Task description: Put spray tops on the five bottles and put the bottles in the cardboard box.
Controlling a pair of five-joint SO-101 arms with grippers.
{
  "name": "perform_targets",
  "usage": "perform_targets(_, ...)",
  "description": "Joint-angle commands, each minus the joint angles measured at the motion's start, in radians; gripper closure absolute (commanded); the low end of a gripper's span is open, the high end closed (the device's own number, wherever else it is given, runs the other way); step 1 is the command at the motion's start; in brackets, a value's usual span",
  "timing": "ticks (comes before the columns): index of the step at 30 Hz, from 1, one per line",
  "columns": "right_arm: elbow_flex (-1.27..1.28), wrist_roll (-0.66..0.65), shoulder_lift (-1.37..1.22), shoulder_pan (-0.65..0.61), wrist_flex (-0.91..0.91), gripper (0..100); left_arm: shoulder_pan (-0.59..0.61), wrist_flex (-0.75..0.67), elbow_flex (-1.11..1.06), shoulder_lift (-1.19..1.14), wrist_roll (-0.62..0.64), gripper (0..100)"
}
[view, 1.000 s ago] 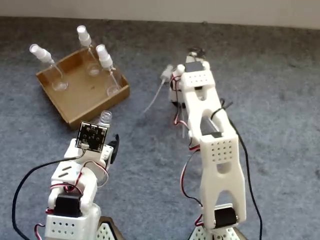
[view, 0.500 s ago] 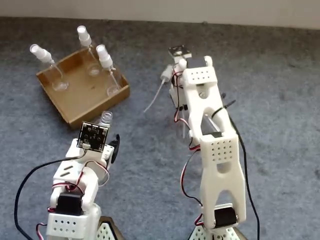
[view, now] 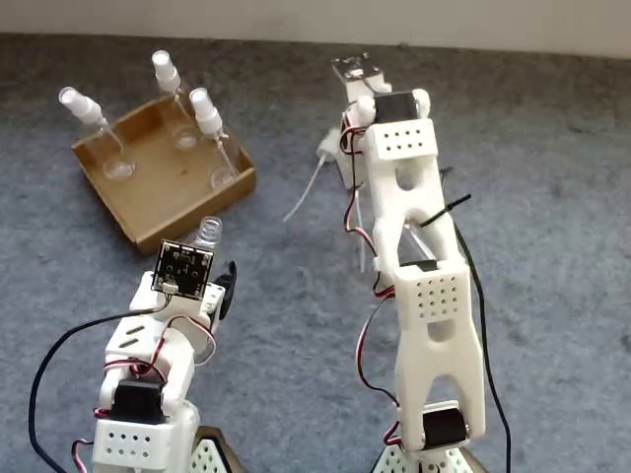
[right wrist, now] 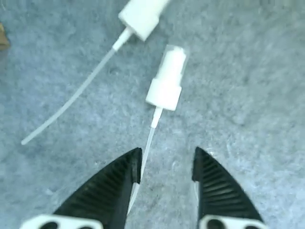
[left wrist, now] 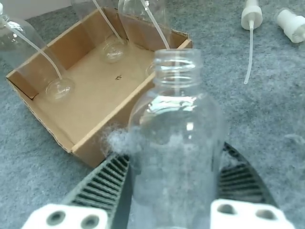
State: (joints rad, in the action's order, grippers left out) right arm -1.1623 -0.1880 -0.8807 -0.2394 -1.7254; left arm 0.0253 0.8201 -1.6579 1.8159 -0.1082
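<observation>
My left gripper (left wrist: 174, 191) is shut on a clear bottle (left wrist: 174, 129) with a bare, open neck, held upright just in front of the cardboard box (view: 118, 212). In the high view this bottle (view: 207, 233) sticks up beyond the left wrist. Three capped bottles (view: 205, 110) stand in the box. My right gripper (right wrist: 167, 160) hangs open over a white spray top (right wrist: 166, 83) lying on the carpet, whose thin tube runs back between the fingers, close to one of them. A second spray top (right wrist: 143, 14) lies beside it, with its long tube (view: 301, 202) stretched toward the box.
Everything rests on grey carpet (view: 552, 197). The right arm (view: 414, 207) stretches toward the back of the table and covers the ground under it. The box's brown wall (left wrist: 124, 119) stands right behind the held bottle. A pale wall edge runs along the back.
The right arm has risen higher over the table, its wrist coming into sight beyond the spray tops. The left arm and its bottle have stayed put.
</observation>
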Motion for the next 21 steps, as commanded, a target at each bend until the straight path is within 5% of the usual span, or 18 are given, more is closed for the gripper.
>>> perform_targets(1,-0.058,0.002,0.012,-0.022,0.117,80.8,0.015,-0.025,0.01,0.01,0.015,91)
perform_targets(6,-0.061,0.163,-0.031,-0.031,0.234,80.7,0.015,-0.025,0.008,0.01,0.015,91)
perform_targets(21,-0.065,0.167,-0.274,-0.025,0.343,80.8,0.015,-0.025,0.008,0.01,0.014,91)
